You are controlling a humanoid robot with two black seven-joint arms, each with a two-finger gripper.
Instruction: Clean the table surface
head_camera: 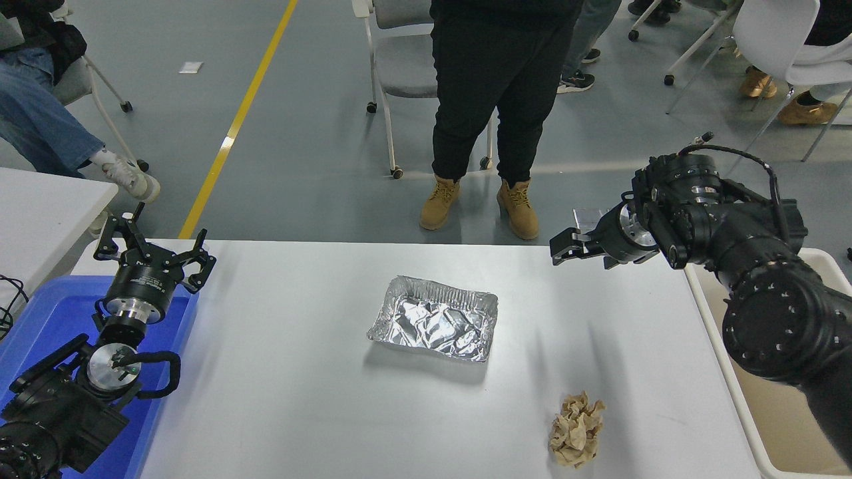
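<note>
The white table surface fills the lower half of the head view. A crumpled foil tray lies at its middle. A crumpled ball of brown paper lies near the front right. My right gripper hangs in the air over the table's far right edge, pointing left, well away from both the tray and the paper, with nothing seen in it. My left gripper is parked at the lower left over a blue bin, open and empty.
A blue bin sits at the table's left edge. A beige tub stands along the right edge under my right arm. A smaller white table is at the left. A person stands at the far side, with chairs behind.
</note>
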